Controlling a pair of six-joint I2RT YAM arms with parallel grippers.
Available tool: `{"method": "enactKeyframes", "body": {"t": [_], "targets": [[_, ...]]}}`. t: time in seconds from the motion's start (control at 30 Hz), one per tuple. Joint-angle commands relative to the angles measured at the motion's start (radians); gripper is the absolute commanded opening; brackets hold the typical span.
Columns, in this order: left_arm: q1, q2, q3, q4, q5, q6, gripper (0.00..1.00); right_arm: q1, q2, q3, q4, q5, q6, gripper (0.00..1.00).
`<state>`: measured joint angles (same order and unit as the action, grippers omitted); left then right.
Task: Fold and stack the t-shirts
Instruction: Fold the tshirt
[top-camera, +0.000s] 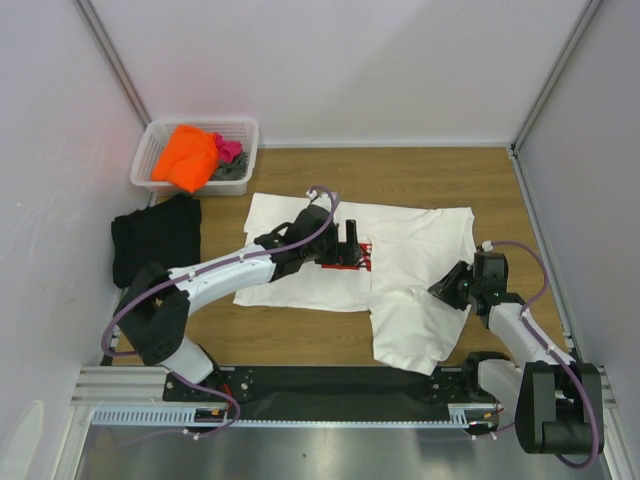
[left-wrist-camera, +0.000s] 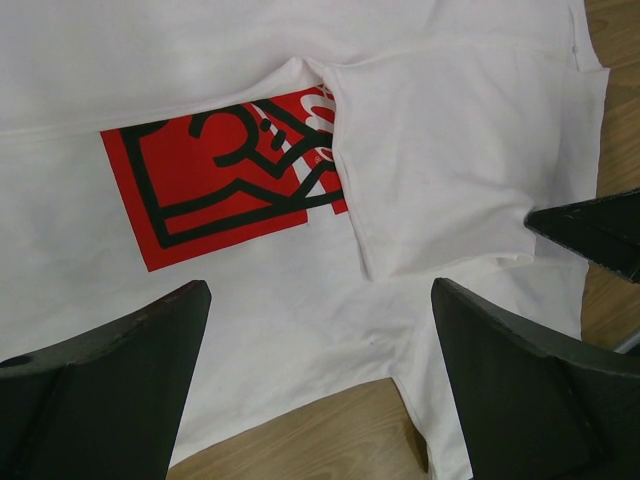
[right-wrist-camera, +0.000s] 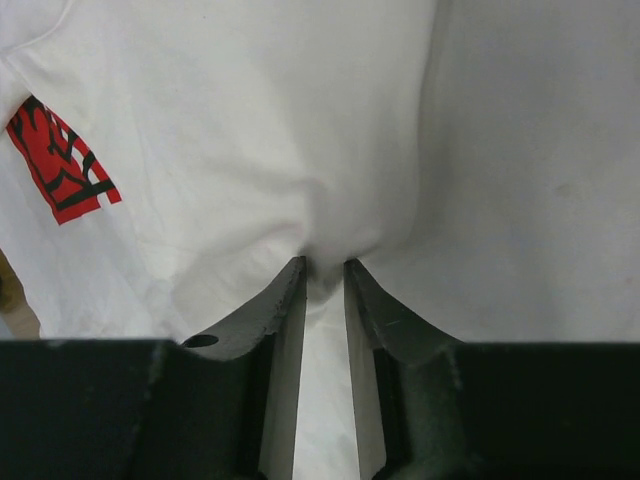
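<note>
A large white t-shirt (top-camera: 420, 250) with a red-and-black chest graphic (left-wrist-camera: 215, 175) lies spread across the table's middle, one part folded over the graphic. My left gripper (top-camera: 350, 245) hovers over the graphic, open and empty, its fingers (left-wrist-camera: 110, 380) wide apart. My right gripper (top-camera: 447, 285) is shut on a pinch of the white t-shirt (right-wrist-camera: 325, 275) at its right side. A black t-shirt (top-camera: 155, 238) lies folded at the left. Orange (top-camera: 186, 155), pink (top-camera: 229, 149) and grey (top-camera: 232, 172) t-shirts sit in the basket.
A white lattice basket (top-camera: 160, 135) stands at the back left corner. White walls close the table on three sides. Bare wood (top-camera: 400, 170) shows behind the white shirt and at the front (top-camera: 290, 335).
</note>
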<state>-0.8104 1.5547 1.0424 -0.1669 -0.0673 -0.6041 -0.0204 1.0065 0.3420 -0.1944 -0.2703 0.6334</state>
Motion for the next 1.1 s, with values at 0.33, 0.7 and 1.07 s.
{"method": "enactKeyframes", "body": {"t": [0.33, 0.7, 1.07], "targets": [[-0.012, -0.039, -0.01, 0.029, 0.001, -0.019, 0.98, 0.01, 0.026, 0.258, -0.255, 0.032, -0.092, 0.15], [-0.015, -0.025, -0.012, 0.026, 0.014, -0.016, 0.98, 0.017, 0.089, 0.381, -0.499, -0.038, -0.188, 0.6], [-0.015, -0.042, -0.03, 0.018, 0.004, -0.013, 0.98, 0.137, 0.086, 0.243, -0.401, 0.057, -0.051, 0.65]]}}
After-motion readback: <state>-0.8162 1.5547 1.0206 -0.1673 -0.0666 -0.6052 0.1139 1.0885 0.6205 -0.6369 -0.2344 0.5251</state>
